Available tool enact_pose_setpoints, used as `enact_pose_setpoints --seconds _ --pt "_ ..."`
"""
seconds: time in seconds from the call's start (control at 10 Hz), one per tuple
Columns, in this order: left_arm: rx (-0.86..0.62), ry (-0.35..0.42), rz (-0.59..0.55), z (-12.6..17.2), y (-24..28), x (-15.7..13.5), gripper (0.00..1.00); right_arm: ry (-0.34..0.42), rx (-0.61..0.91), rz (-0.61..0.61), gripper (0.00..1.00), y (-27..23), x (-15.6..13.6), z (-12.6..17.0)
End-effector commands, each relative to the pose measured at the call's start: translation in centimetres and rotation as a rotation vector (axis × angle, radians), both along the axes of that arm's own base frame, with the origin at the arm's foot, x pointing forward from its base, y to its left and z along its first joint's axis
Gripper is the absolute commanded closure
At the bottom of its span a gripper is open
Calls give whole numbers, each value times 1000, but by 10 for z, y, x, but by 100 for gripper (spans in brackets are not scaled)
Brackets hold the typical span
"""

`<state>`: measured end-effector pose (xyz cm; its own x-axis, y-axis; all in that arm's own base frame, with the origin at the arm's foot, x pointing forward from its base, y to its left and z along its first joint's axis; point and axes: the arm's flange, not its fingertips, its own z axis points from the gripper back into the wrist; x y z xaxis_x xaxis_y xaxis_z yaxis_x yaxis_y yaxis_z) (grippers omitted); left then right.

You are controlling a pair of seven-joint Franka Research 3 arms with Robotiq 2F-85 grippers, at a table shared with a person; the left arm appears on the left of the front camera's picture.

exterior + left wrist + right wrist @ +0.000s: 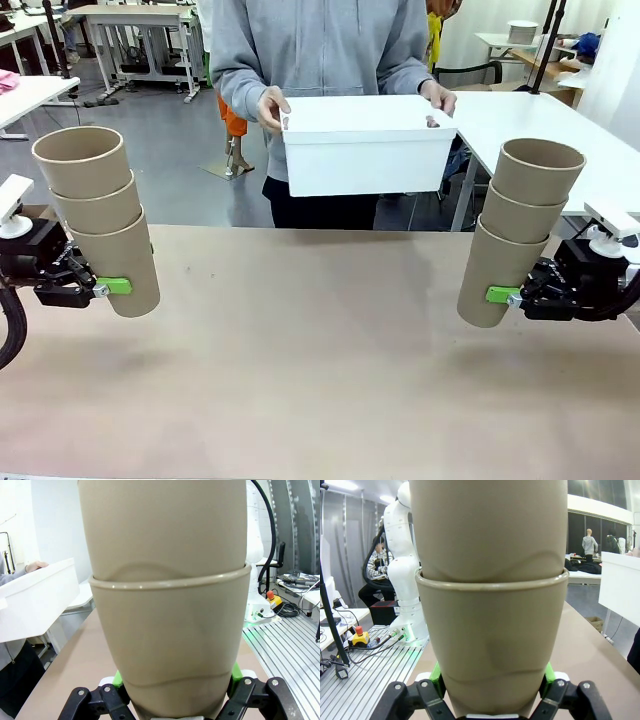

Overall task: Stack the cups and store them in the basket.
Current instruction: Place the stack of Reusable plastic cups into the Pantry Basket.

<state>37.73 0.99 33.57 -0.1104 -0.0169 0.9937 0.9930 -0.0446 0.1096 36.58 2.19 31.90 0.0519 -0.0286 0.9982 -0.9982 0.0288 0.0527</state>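
Left fingers (117, 287) grip the left stack (100, 215) of three cups, right fingers (501, 294) the right stack (520, 225); merging them and filling the person's basket (365, 155) remains.

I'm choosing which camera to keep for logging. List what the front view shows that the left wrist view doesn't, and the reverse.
Front view: two stacks of three cups, the left stack gripped by the robot's left hand, the right stack by its right hand; a person holds the basket with both hands beyond the table's far edge. Left wrist view: up close, the rolled rim where one cup nests in another; a red stop button by a slotted metal deck. Shared: the left stack, the left hand, the basket, the table.
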Motion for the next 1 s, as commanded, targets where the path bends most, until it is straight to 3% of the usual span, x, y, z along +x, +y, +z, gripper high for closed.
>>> enact_pose_setpoints --seconds 0.0,0.9 --pt "-7 -9 -6 3 -2 -2 16 -11 3 -2 16 0 1 4" --pt "-7 -9 -6 3 -2 -2 16 -11 3 -2 16 0 1 4"
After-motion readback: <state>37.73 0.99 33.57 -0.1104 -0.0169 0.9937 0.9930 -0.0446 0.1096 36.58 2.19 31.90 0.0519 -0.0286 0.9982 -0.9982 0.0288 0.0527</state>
